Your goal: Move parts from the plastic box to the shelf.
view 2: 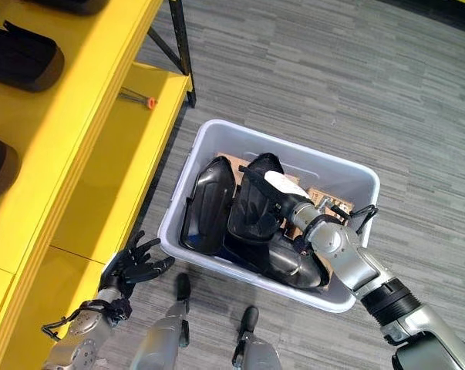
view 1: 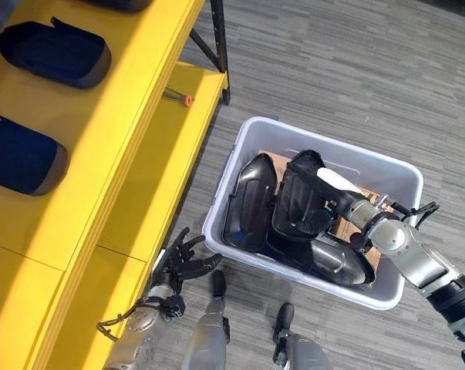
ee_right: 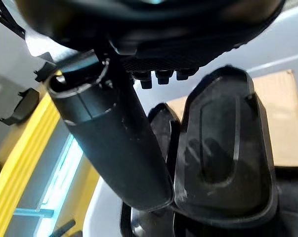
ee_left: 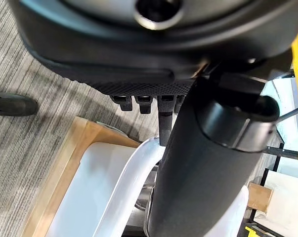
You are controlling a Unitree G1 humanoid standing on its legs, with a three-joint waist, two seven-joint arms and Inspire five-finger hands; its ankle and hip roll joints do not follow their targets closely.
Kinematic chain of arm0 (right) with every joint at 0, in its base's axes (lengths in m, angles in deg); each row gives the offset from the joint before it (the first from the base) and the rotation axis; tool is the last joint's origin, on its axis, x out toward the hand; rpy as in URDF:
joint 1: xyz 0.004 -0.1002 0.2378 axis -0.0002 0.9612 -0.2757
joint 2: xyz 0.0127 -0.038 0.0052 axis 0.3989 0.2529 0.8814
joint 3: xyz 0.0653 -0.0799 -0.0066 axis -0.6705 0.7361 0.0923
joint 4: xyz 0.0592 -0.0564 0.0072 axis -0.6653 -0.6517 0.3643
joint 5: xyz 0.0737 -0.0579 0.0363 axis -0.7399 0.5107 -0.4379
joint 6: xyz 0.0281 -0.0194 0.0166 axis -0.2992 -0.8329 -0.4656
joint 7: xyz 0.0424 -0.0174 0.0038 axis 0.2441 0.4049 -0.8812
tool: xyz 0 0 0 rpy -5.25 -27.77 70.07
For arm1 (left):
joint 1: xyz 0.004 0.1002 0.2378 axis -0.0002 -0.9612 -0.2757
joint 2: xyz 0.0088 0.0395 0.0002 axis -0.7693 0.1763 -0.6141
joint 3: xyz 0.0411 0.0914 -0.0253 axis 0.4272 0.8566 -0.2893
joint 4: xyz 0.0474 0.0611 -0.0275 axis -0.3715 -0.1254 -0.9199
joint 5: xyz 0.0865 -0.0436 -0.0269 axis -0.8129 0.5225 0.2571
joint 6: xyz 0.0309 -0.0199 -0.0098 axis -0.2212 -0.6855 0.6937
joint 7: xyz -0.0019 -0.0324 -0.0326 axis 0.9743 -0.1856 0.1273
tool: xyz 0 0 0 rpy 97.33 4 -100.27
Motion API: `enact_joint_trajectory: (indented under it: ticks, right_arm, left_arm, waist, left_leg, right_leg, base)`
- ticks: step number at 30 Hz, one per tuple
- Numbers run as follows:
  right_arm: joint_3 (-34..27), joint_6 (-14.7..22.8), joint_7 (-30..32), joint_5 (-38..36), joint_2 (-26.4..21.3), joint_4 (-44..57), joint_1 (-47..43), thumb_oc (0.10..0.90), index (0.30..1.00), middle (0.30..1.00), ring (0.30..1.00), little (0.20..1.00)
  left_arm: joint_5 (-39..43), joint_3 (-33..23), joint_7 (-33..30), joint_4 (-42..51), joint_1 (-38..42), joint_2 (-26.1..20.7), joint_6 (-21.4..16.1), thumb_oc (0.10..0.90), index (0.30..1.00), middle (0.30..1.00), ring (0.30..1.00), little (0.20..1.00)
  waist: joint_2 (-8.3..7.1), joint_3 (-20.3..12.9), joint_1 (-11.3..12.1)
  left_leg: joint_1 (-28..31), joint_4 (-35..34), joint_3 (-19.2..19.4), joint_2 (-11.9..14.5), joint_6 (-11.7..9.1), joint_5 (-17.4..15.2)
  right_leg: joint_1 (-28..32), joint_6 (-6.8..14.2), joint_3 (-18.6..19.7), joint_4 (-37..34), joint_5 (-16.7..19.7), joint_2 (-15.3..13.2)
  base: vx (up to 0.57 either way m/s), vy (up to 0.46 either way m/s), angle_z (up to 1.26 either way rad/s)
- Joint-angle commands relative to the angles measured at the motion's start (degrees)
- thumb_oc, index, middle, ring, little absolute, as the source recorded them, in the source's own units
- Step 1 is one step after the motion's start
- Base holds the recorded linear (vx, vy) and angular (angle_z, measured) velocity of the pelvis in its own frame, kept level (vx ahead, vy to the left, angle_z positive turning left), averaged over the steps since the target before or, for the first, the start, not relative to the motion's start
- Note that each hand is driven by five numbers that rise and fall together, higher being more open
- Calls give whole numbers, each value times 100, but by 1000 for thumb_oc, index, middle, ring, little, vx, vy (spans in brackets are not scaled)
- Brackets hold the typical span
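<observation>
A pale grey plastic box [view 1: 223, 185] stands on the floor with three black moulded parts in it. One part [view 1: 251, 200] leans at its left. A second [view 1: 336, 262] lies along the bottom. My right hand [view 1: 327, 214] reaches in from the right, its white-covered thumb on top of the upright middle part [view 1: 298, 196] and its fingers spread open. The right wrist view shows that part [ee_right: 223, 143] just past the thumb [ee_right: 114, 148]. My left hand [view 1: 182, 262] hangs open with spread fingers between the box and the yellow shelf [view 1: 139, 92].
Three dark padded parts [view 1: 55, 52] [view 1: 16, 158] lie on the shelf's upper board. A small orange-tipped tool [view 1: 180, 97] rests on the lower board [view 1: 170, 169]. Brown cardboard [view 1: 345, 229] lines the box bottom. A black shelf post [view 1: 219, 46] stands behind the box, grey carpet around it.
</observation>
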Motion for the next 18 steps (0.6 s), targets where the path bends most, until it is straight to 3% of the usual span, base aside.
enact_joint_trajectory:
  ticks: [1,18]
  right_arm:
    - [76,256,155,-179,-236,568,-877,900,1000,1000,1000,1000]
    - [-68,248,-48,-580,-408,1083,-556,900,1000,1000,1000,1000]
  left_arm:
    - [-59,155,126,459,242,98,-238,900,1000,1000,1000,1000]
    - [-47,134,89,426,310,166,-198,900,1000,1000,1000,1000]
  waist:
    - [-92,-92,-140]
    - [-184,-22,-215]
  left_leg:
    - [-59,375,0,453,-374,-247]
    - [-18,435,30,494,-362,-308]
  right_leg:
    - [-284,193,152,-364,567,-413]
    - [-315,181,208,-266,531,-408]
  base:
    - [0,0,0]
    - [0,0,0]
